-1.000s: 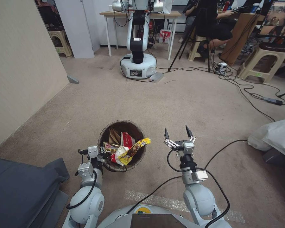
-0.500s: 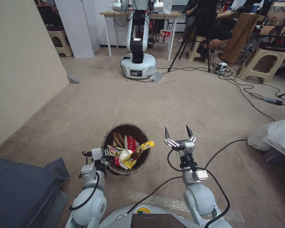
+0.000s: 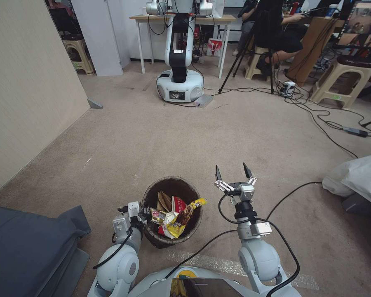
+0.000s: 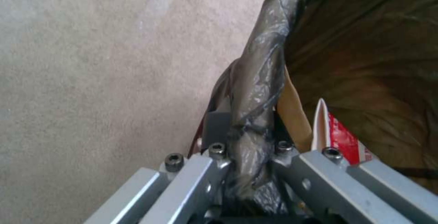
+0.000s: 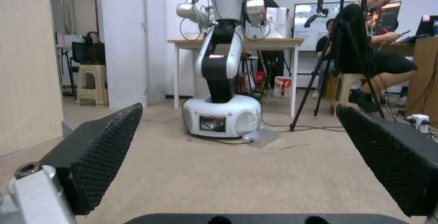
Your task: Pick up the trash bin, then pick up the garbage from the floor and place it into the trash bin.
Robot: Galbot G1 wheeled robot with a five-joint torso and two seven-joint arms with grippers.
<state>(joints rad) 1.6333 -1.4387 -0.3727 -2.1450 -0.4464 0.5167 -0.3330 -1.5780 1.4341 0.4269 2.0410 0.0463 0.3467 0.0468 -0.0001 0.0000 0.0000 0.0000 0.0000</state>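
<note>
Carpeted floor (image 3: 243,136), upright trash bin (image 3: 172,190) rim clamped by left gripper (image 3: 144,215)

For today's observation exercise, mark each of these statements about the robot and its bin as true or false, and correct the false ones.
1. The left claw grips the bin's bag-covered rim. True.
2. The right claw holds a wrapper. False: it is open and holds nothing.
3. The bin is empty. False: wrappers and brown paper lie inside.
4. The right claw is beside the bin, apart from it. True.
5. A yellow wrapper pokes over the bin's rim. True.
</note>
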